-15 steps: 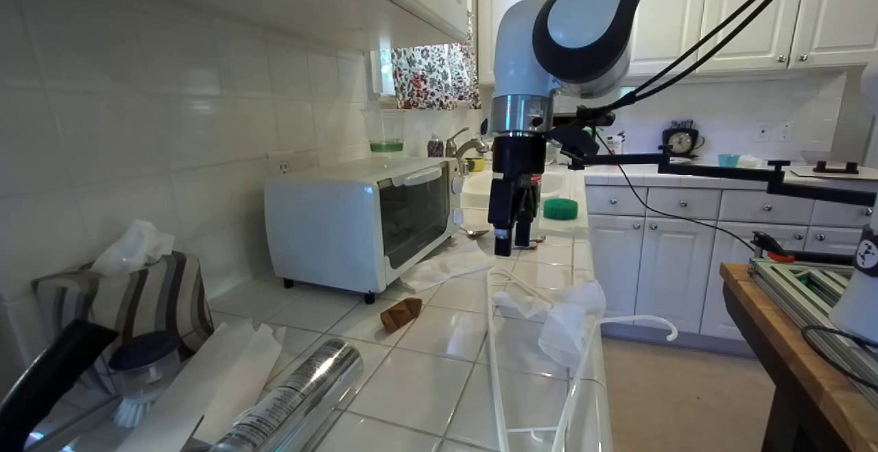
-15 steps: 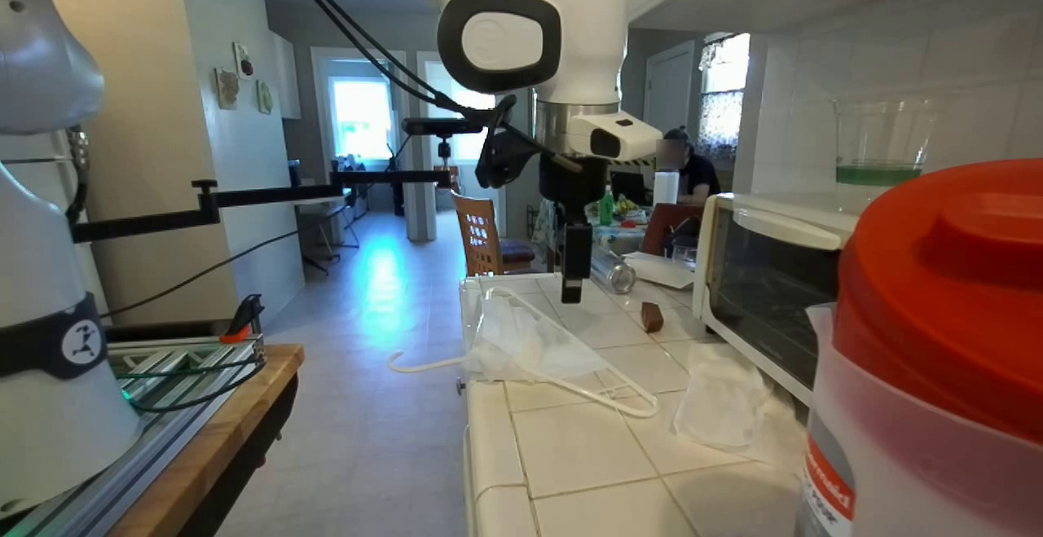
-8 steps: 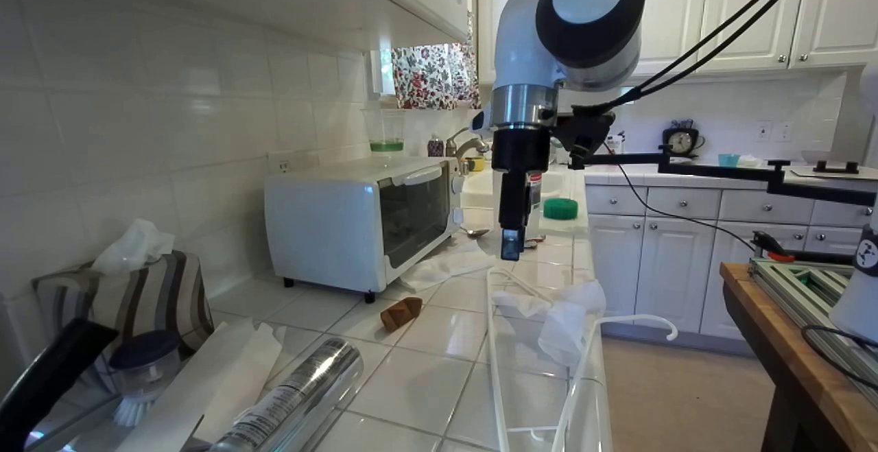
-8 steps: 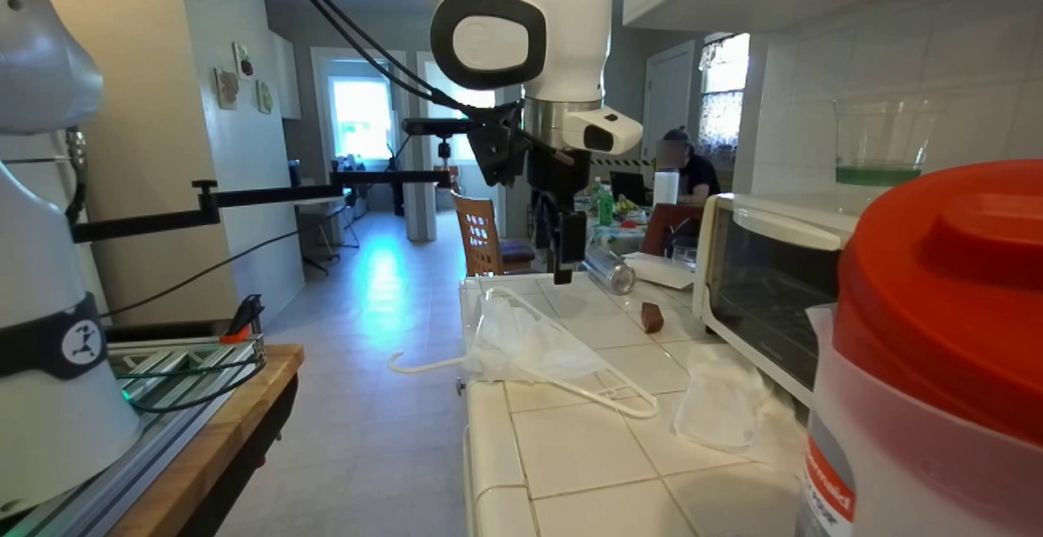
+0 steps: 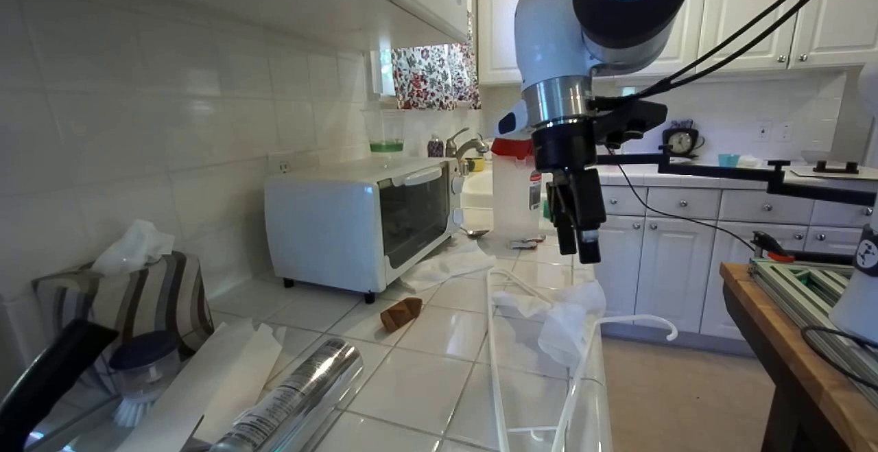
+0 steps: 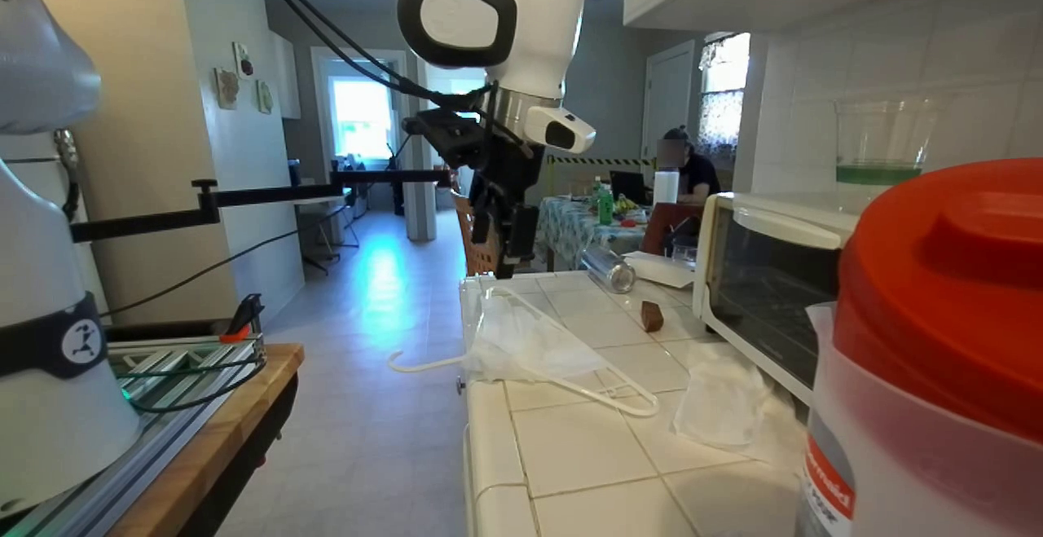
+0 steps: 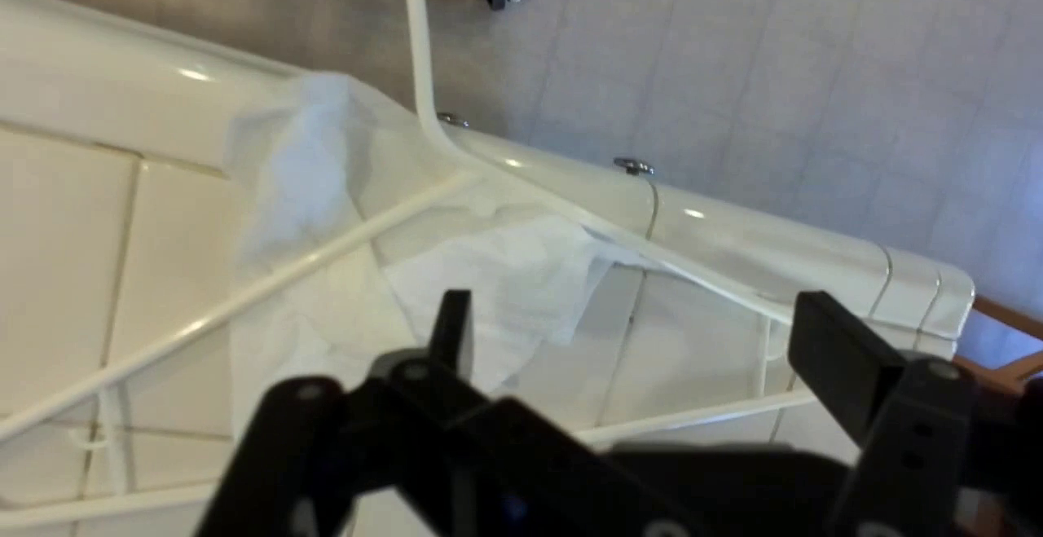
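Above the counter (image 6: 578, 447): fingers (image 7: 843, 362) of the tilted gripper (image 7: 635, 325) spread wide, holding nothing. White hanger (image 7: 326, 254) lies below, hook past the edge, crumpled thin sheet (image 7: 521, 276) against it. Farther out, brown block (image 5: 401, 314) near the oven (image 5: 322, 232).

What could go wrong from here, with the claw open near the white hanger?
The hook of the white hanger juts past the counter edge, so a bump might send it to the floor. The hanger crosses a crumpled white tissue, which the claw could snag along with it. Its fingers stand wide apart and the hanger is thin, so closing slightly off-line might miss it.
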